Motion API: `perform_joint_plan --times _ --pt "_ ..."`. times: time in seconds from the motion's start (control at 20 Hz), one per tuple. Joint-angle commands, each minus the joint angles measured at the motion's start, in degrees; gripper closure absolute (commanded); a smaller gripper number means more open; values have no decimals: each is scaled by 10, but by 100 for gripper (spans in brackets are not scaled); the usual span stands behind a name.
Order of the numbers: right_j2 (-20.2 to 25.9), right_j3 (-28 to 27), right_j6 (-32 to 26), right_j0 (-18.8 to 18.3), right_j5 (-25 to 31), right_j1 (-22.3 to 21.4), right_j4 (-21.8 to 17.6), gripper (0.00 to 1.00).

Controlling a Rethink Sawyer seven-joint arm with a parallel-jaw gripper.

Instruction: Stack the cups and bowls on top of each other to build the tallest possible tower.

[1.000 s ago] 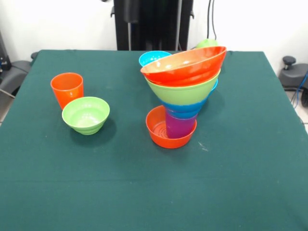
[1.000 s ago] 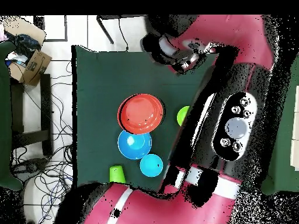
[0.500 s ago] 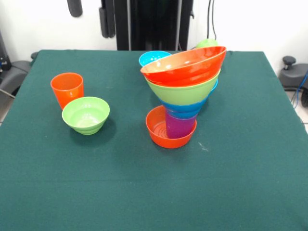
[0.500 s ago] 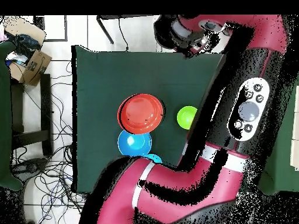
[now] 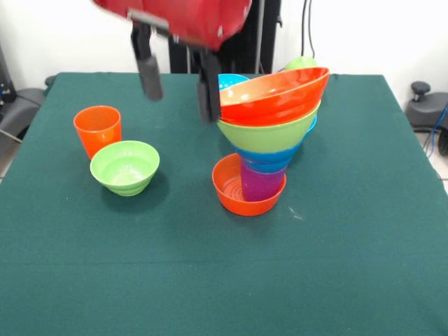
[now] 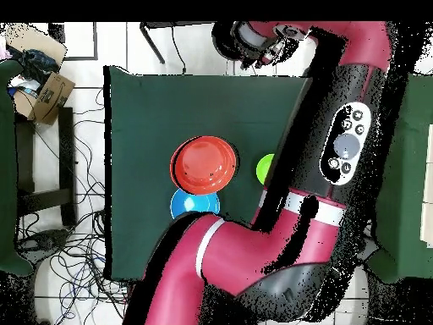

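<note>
Orange-topped funnel tower point(image 5: 269, 133), purple cup base, leaning; gripper point(image 5: 178, 80) open

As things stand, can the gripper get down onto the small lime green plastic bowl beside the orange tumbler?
Probably yes. The open gripper hangs above the table; the lime green bowl sits open-side up with nothing over it, close to the orange tumbler.

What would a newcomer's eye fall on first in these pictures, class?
First, the tower near the table's middle: a purple cup standing in a small orange bowl, topped by blue, lime green and large orange bowls that lean to one side. Next, the red arm's tool, open, hanging well in front of the tower. Off to the side sit an orange cup and a small green bowl.
</note>
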Motion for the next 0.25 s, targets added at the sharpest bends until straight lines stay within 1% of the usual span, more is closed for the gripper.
perform_joint_plan --times 0.05,0.15,0.2,0.25 --pt "-91 -21 -191 -18 -88 50 43 0" --pt "-98 -18 -198 -20 -95 53 50 0" --pt "-87 -12 -204 -17 -90 47 39 0" --pt "-91 -11 -209 -19 -90 45 40 0"
